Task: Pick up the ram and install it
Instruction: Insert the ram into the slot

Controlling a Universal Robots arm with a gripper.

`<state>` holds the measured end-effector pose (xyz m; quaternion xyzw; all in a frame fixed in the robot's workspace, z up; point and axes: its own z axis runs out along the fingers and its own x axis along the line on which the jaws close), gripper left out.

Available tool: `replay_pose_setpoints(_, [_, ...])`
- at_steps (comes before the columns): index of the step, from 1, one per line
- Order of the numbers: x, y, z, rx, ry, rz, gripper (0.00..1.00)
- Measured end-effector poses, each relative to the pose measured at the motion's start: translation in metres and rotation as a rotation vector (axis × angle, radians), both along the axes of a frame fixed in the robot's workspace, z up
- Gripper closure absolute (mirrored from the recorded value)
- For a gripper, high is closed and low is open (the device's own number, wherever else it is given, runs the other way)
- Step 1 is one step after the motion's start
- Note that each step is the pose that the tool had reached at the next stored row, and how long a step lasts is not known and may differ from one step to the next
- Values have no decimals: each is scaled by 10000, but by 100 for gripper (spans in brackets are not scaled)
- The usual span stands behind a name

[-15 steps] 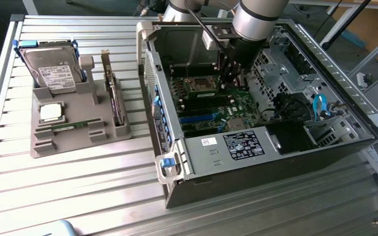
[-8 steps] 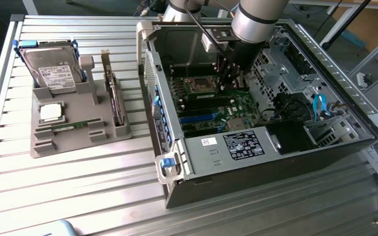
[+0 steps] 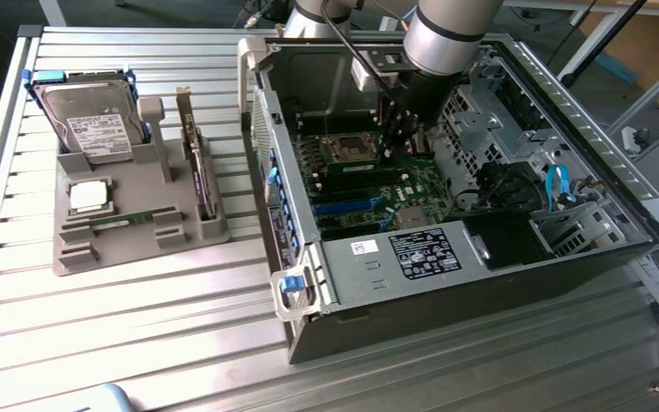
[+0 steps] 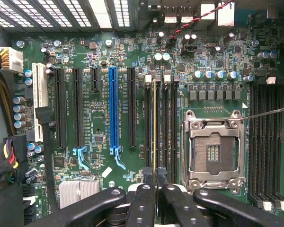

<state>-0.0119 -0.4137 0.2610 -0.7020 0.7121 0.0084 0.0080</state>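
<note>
Pinched edge-on between the fingertips of the black bolted metal gripper: the thin flat ram stick, a pale yellowish line along the long black plastic memory slots, just beside the square silver processor socket on the green motherboard. Seated or merely above a slot: cannot tell. In the exterior view, an open sheet-metal computer case on a ribbed metal table, plus a grey moulded tray bearing a matching green stick.
</note>
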Motion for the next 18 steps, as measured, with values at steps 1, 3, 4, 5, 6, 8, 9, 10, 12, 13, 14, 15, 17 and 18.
replay_pose_setpoints(1, [0,0,0,-6,0,0,88])
replay_pose_setpoints(3, [0,0,0,-26,-1,0,88])
replay_pose_setpoints(4, [0,0,0,-40,-1,0,88])
replay_pose_setpoints(5, [0,0,0,-63,0,0,88])
replay_pose_setpoints(6, [0,0,0,-92,0,0,88])
replay_pose_setpoints(8, [0,0,0,-163,0,0,88])
replay_pose_setpoints(9, [0,0,0,-165,1,0,88])
replay_pose_setpoints(10, [0,-1,0,-167,0,0,88])
replay_pose_setpoints(12, [0,1,0,-223,0,0,88])
replay_pose_setpoints(13, [0,0,0,-268,0,-1,88])
replay_pose_setpoints(14, [0,0,0,-278,0,0,88])
replay_pose_setpoints(15, [0,0,0,-278,1,0,88])
replay_pose_setpoints(17, [0,0,0,-279,1,0,88])
replay_pose_setpoints(18, [0,0,0,-279,0,0,88])
